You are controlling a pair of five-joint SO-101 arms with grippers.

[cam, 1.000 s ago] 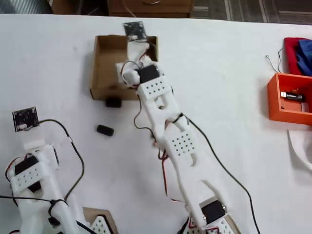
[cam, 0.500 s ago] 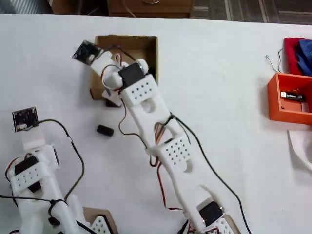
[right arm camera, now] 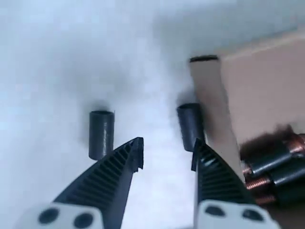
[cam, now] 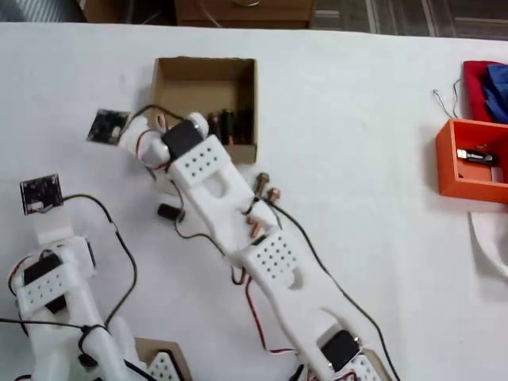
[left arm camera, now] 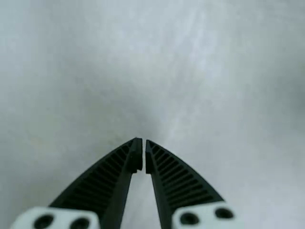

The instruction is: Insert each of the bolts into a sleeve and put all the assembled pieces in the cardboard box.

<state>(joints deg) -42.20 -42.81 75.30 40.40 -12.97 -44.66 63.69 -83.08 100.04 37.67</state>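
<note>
Right gripper (right arm camera: 167, 153) spread, empty — one sleeve (right arm camera: 101, 134) lies apart, second sleeve (right arm camera: 190, 126) just beside the cardboard box (right arm camera: 259, 90). Left gripper (left arm camera: 143, 155) clenched on nothing.

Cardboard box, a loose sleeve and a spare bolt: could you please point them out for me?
cardboard box (cam: 200, 89), high view, bare floor inside.
loose sleeve (cam: 170, 212), high view, middle of its side.
spare bolt (cam: 262, 180), high view, its copper end.
</note>
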